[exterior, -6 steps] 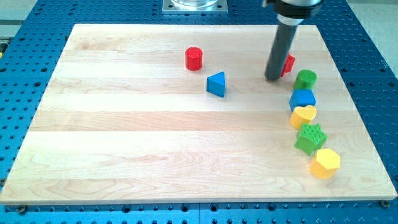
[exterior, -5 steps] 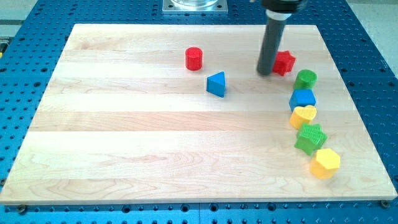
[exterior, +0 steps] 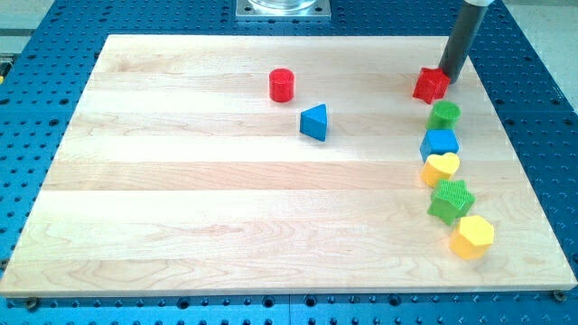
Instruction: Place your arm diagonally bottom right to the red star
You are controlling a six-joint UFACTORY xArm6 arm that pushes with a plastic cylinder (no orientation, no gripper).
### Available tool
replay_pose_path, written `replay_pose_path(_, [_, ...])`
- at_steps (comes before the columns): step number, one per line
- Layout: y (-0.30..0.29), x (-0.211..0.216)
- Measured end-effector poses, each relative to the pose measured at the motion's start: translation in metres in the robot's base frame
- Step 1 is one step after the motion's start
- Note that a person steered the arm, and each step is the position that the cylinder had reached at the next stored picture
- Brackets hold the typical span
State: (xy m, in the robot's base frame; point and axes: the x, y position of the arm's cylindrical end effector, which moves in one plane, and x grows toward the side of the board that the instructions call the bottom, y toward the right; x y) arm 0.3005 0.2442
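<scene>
The red star [exterior: 431,85] lies near the wooden board's top right. My tip [exterior: 451,80] is just to the star's right and slightly above it, touching it or nearly so. The dark rod rises from the tip out of the view's top edge.
A column of blocks runs below the star: a green cylinder [exterior: 443,115], a blue block [exterior: 439,143], a yellow heart [exterior: 441,168], a green star [exterior: 451,200] and a yellow hexagon [exterior: 471,236]. A red cylinder [exterior: 282,85] and a blue triangle [exterior: 314,122] lie about midway across the board.
My tip has moved from the red star's left side to its upper right. The star has shifted a little to the right and up.
</scene>
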Motion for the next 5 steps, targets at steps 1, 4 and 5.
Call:
replay_pose_path(1, [-0.004, 0.016])
replay_pose_path(4, [0.025, 0.091])
replay_pose_path(5, [0.017, 0.091])
